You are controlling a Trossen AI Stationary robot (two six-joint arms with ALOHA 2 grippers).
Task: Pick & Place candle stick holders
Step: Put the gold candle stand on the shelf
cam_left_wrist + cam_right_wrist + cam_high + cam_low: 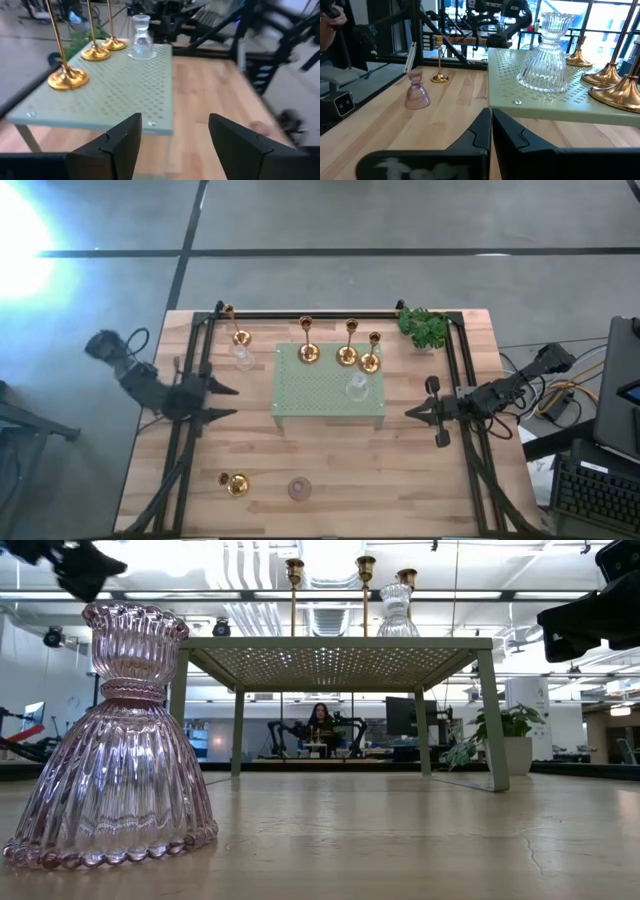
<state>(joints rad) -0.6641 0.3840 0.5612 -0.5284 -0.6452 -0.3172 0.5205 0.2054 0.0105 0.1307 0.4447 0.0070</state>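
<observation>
Tray [300, 395] carries three brass holders [346, 356] and one clear glass holder [356, 387]. Remaining on the table: one brass holder [241, 337] and a clear one [243, 359] near the far left corner, a brass one [235, 485] and the pink holder [299, 489] at the near edge. Left gripper [225, 401] stands left of the tray, fingers apart, empty. Right gripper [412, 413] waits right of the tray, closed, empty.

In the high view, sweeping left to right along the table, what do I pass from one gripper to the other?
Left gripper → brass holder beside the tray → tray → first brass holder on it → second → third → green sprig → right gripper.
</observation>
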